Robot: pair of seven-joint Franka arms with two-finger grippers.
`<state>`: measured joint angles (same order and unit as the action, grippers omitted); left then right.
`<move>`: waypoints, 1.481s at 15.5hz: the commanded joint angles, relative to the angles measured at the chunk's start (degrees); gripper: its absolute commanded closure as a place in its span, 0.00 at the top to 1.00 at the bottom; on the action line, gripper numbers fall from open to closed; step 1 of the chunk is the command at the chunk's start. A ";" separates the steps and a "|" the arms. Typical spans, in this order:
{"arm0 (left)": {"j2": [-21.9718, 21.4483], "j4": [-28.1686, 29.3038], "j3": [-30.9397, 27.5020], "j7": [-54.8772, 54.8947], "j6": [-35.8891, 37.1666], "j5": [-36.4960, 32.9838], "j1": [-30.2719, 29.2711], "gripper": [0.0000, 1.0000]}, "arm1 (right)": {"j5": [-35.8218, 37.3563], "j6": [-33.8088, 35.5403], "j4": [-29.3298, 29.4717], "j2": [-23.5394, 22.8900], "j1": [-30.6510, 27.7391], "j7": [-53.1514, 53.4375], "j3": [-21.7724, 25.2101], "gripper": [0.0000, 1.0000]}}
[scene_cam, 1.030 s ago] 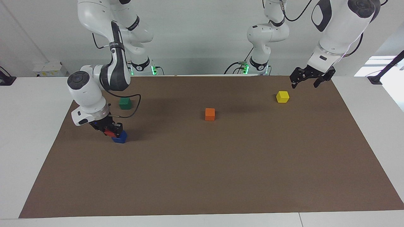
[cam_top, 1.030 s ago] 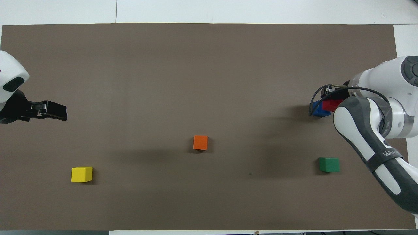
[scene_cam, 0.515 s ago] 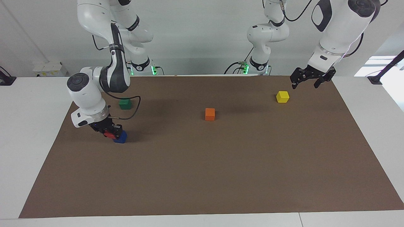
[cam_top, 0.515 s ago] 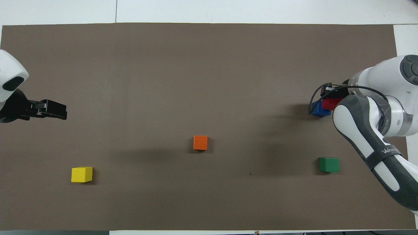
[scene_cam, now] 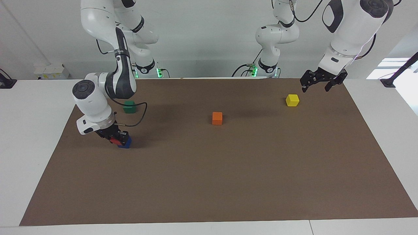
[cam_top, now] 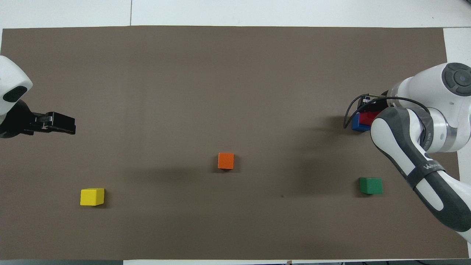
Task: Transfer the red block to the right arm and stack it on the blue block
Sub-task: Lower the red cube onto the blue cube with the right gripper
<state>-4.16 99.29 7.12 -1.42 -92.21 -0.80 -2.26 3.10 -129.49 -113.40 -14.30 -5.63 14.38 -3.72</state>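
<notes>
The red block is held in my right gripper, which is shut on it. It hangs over the blue block, partly covering it, and I cannot tell whether the two touch. The blue block rests on the brown mat toward the right arm's end of the table. My left gripper waits open and empty in the air over the mat's edge at the left arm's end.
A green block lies nearer to the robots than the blue one. An orange block sits mid-mat. Toward the left arm's end lies a yellow block. The brown mat covers most of the table.
The right gripper has carried the red block a little further over the blue block. The left arm has stayed where it was.
</notes>
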 commanded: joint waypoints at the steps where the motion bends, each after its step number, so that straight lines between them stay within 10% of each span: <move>1: -0.41 0.29 -0.08 0.80 0.01 0.72 -0.38 1.00 | 1.20 -0.86 0.29 -0.38 -0.26 1.71 -0.23 0.00; 14: -0.41 0.29 -0.08 0.80 0.01 0.72 -0.38 1.00 | 1.20 -0.33 -0.86 0.06 -0.34 1.00 -0.32 0.01; 18: -0.41 0.29 0.00 0.89 0.10 0.72 -0.38 1.00 | 1.20 0.11 -0.86 0.15 -0.43 1.00 -0.32 0.81; 23: -0.41 0.29 -0.08 0.89 0.10 0.72 -0.38 1.00 | 1.20 0.20 -0.77 0.15 -0.43 1.00 -0.32 0.98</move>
<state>-4.16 99.29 7.11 -1.42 -92.20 -0.80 -2.26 3.11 -129.38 -113.89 -14.32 -5.64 14.38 -3.72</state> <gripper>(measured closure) 0.000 0.013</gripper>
